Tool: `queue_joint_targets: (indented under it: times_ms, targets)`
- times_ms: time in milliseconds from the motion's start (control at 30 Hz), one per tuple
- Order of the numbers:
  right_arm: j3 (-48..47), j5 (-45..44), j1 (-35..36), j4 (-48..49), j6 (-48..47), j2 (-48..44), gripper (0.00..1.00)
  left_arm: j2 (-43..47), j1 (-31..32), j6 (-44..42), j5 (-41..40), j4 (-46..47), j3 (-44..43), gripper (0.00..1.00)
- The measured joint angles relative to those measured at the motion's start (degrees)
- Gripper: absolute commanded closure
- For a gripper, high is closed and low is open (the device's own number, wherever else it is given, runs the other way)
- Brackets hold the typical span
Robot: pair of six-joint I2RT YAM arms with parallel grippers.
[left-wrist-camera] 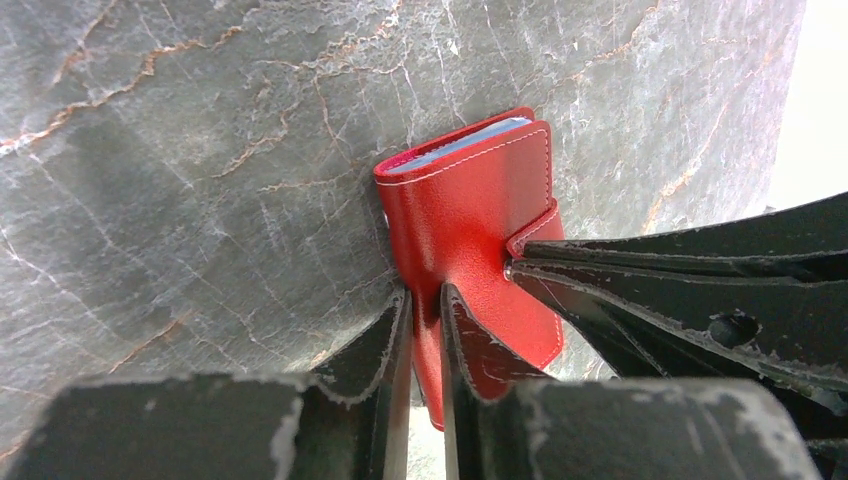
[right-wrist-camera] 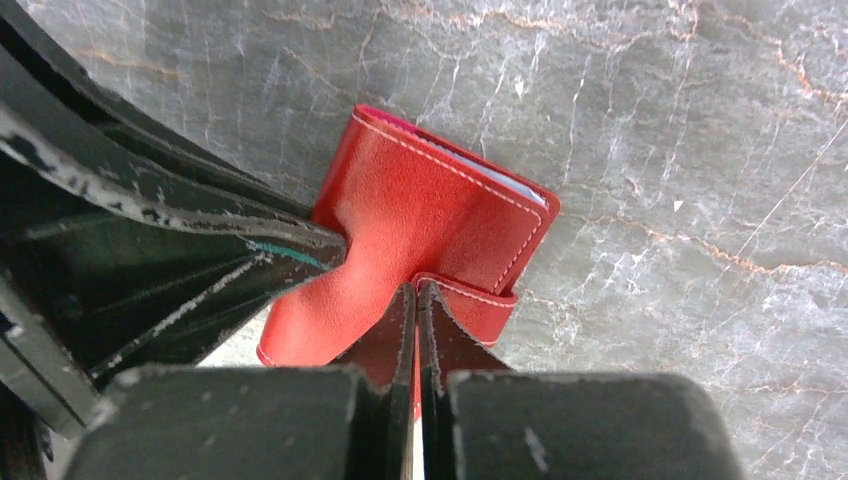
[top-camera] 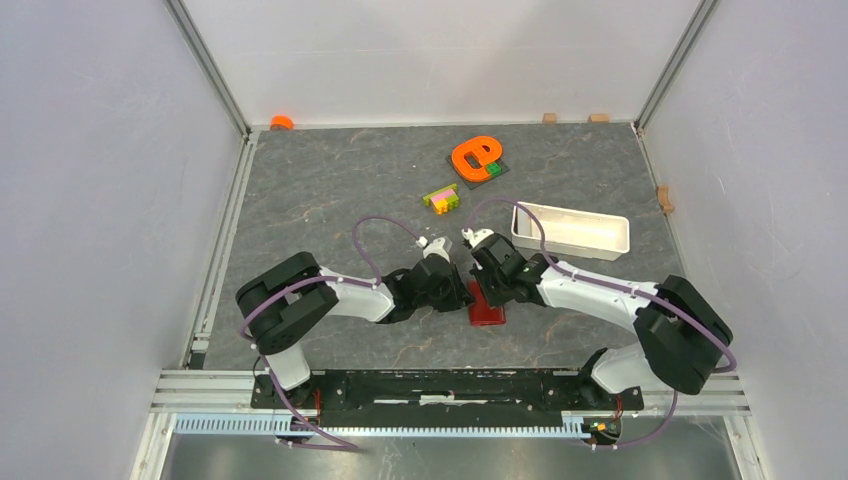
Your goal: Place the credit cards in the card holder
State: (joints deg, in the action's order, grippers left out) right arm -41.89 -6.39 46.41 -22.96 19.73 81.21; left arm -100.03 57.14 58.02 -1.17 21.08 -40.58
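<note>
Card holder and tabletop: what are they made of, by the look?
Card holder: leather or faux leather, can't tell which; smooth red semi-matte skin, white stitched edges, bends softly. Tabletop: grey stone-look surface with rust veins, matte; possibly a printed laminate or mat.

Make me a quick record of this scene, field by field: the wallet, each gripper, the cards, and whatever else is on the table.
wallet: red wallet, folded, light-blue inside showing at one edge, gripped by the left gripper only
left gripper: left gripper closed on a pinch of the wallet's cover
right gripper: right gripper shut, pressing on the snap tab
cards: none in view
table: grey marbled table
other items: white tray, toy bricks, orange letter-shaped piece, all farther back, apart from the wallet
</note>
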Motion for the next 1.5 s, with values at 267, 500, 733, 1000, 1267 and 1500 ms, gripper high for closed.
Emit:
queue_joint_targets:
  times_ms: [267, 500, 733, 1000, 1267, 1500]
  targets:
    - [-0.52, -0.15, 1.22, 4.17, 0.81, 2.71, 1.0, -0.22, 0.2, 0.0, -0.22, 0.0, -0.22, 0.81]
    - [3.41, -1.77, 1.81, 8.17, 3.58, -0.24, 1.0, -0.22, 0.22, 0.0, -0.31, 0.0, -0.22, 0.81]
    - [10.93, -4.39, 2.49, 14.51, 10.16, -6.64, 1.0, -0.42, 0.66, 0.02, -0.26, 0.55, -0.22, 0.81]
    - [20.79, -5.4, 2.43, 22.99, 19.3, -14.93, 1.0, -0.48, 1.46, 0.04, -0.02, 0.76, -0.22, 0.81]
    - [31.52, -4.85, 1.95, 34.32, 29.03, -22.12, 1.0, -0.55, 1.75, 0.07, 0.17, 0.87, -0.22, 0.81]
    - [37.13, -4.81, 1.05, 39.74, 35.54, -26.27, 1.0, -0.55, 1.75, 0.09, 0.17, 0.9, -0.22, 0.81]
